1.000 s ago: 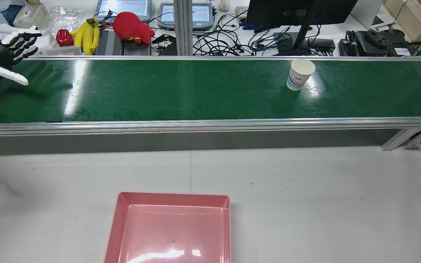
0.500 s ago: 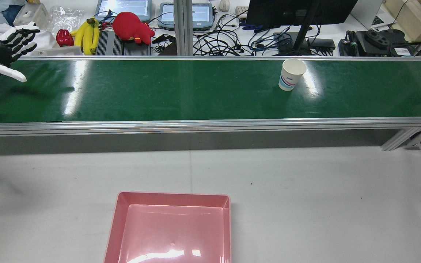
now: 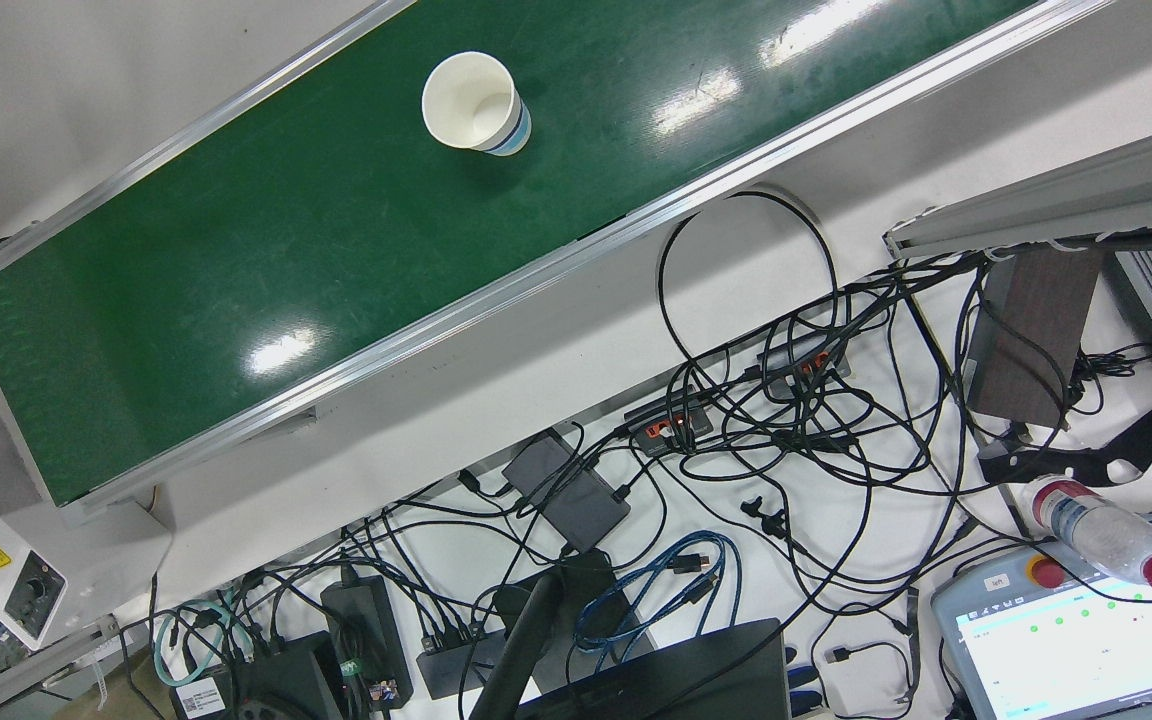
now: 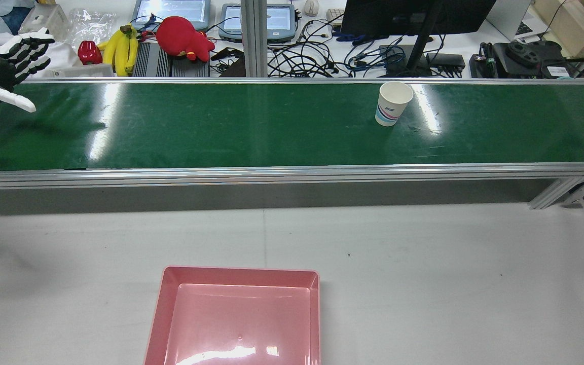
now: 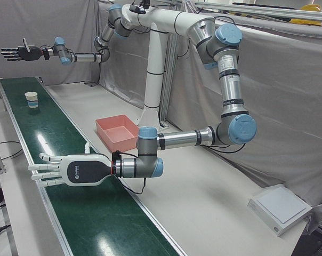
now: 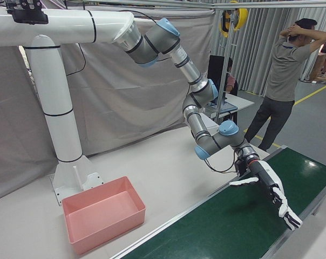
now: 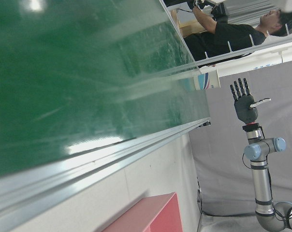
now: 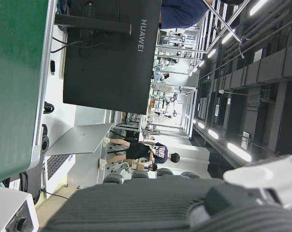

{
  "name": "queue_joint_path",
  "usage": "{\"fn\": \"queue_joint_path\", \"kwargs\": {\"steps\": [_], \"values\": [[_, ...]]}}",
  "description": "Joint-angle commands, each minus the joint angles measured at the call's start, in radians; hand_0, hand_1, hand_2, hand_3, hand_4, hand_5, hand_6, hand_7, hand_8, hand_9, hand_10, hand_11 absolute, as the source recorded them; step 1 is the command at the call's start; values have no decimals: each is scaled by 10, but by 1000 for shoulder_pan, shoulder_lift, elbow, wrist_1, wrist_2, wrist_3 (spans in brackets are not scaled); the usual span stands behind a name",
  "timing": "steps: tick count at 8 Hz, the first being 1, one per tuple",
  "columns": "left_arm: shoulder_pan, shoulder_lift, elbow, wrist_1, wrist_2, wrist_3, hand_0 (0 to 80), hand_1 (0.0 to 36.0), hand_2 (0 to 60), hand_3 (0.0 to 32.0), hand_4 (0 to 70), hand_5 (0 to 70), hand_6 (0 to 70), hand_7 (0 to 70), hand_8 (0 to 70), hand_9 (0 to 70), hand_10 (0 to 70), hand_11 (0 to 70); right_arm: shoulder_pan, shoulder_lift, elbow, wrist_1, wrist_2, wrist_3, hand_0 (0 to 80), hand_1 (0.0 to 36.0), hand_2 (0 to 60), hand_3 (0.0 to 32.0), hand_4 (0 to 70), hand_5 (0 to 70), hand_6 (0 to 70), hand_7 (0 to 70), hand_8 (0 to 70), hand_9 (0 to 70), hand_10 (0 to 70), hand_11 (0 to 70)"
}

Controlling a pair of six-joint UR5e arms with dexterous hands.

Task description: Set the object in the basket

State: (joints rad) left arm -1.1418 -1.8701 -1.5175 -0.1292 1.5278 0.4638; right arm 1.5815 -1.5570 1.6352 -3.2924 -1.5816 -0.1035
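A white paper cup with blue and pink bands (image 4: 392, 109) stands upright on the long green conveyor belt (image 4: 251, 126), toward the right part of the belt in the rear view and about midway across its width. Its mouth faces up, and the front view (image 3: 474, 103) shows nothing inside it. No hand touches it.

The left hand (image 4: 5, 68), black with white fingertips, hovers over the far left end of the belt, well apart from the cup. Its fingers are spread wide and stretched out flat, and it holds nothing. In the left-front view the same hand (image 5: 65, 169) is level above the belt, palm turned sideways, fingers pointing across the belt.

The right hand (image 5: 17, 53) shows in the left-front view, raised high above the far end of the belt beyond the cup, fingers extended and apart, with nothing in its grasp. The left hand view shows it (image 7: 243, 102) the same way, open and empty.

A pink rectangular plastic basket (image 4: 236, 317) sits on the grey table (image 4: 424, 279) on the near side of the belt, left of centre in the rear view. It is empty. The cup is well apart from it, across the belt's aluminium rail (image 4: 292, 172).

Behind the belt's far edge lie a bunch of yellow bananas (image 4: 121, 48) and a red plush toy (image 4: 183, 36).
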Motion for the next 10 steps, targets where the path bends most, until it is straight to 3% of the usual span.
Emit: {"fn": "queue_joint_path", "kwargs": {"steps": [1,10], "values": [[-10,2,-46,16,6,1,569,143,0,74,0,291,5,0,0,0,20,51,0,0,0,0,0,-1,0,0,0,0,0,0,0,0,0,0,0,0],[-13,2,-49,19,15,3,569,143,0,62,0,304,8,0,0,0,22,55,0,0,0,0,0,-1,0,0,0,0,0,0,0,0,0,0,0,0]]}}
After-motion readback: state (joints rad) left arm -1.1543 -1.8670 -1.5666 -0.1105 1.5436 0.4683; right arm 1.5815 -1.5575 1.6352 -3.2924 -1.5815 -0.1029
